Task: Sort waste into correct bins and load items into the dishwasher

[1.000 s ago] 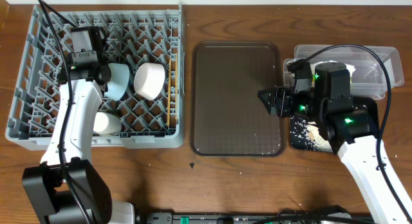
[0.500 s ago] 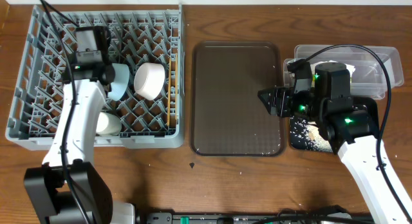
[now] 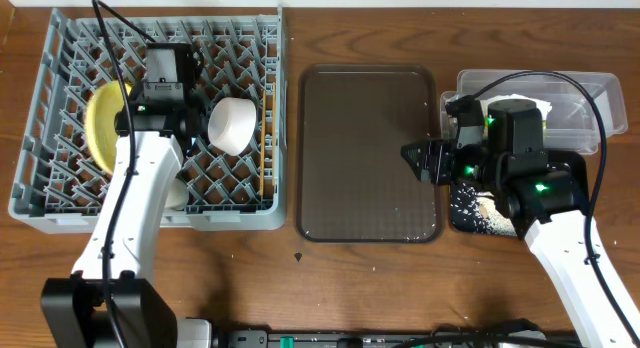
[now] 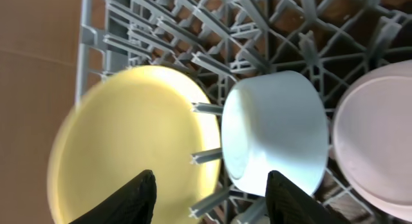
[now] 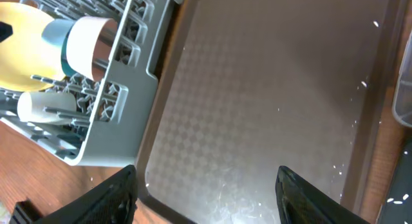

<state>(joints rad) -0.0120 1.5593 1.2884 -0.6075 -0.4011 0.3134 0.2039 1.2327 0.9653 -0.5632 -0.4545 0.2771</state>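
Rack grey plastic peg lattice | plate round, yellow | tray brown, diamond-textured

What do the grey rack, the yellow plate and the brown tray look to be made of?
The grey rack looks like matte moulded plastic: uniform colour, thin lattice pegs. The yellow plate seems smooth plastic or melamine, possibly glazed ceramic: even colour, soft sheen. The brown tray looks like textured plastic: fine diamond pattern, dull gloss.

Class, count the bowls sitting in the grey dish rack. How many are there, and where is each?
2. The light blue bowl lies on its side beside the yellow plate; the white bowl lies right of it. The left arm may hide more.
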